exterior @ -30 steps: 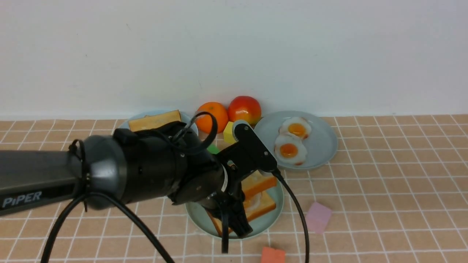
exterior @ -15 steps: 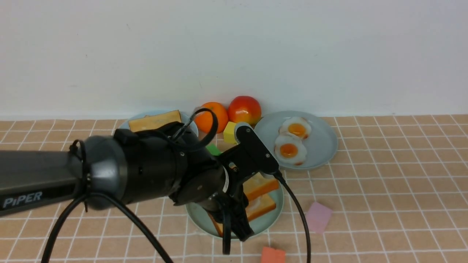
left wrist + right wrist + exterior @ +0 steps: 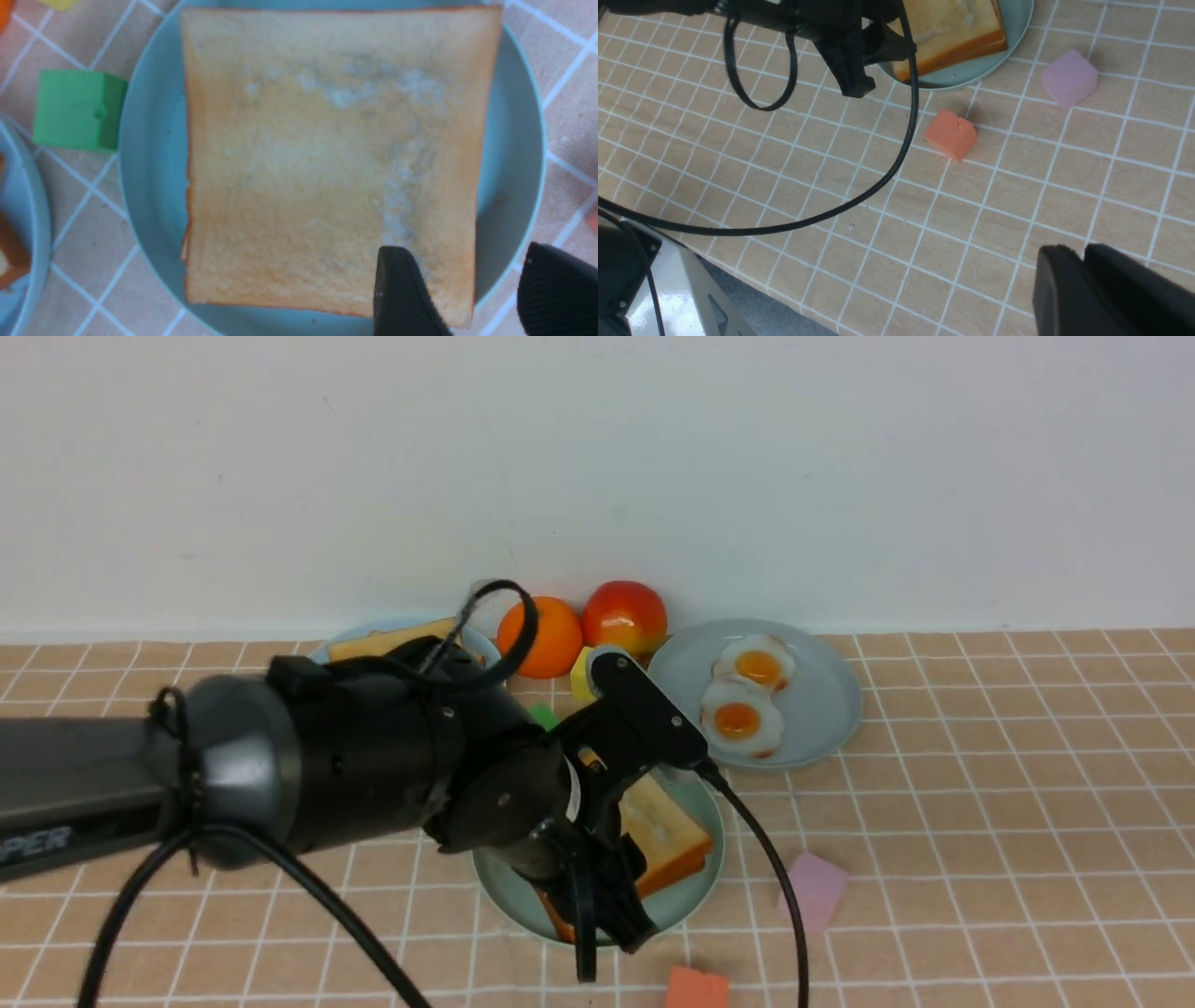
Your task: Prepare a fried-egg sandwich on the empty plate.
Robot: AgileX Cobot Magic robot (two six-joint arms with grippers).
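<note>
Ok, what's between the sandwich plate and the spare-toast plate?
A green block sits between the sandwich plate and the spare-toast plate; the left wrist view shows it.

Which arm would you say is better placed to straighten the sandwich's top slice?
Probably left: the left fingers hang open directly over the sandwich on the mint-green plate; the right fingers are shut, far off.

Golden-brown sandwich (image 3: 327,163) on a mint-green plate (image 3: 149,186); tan tablecloth (image 3: 971,210) gridded in white; green cube (image 3: 74,109), coral cube (image 3: 951,134), pink cube (image 3: 1069,78).
</note>
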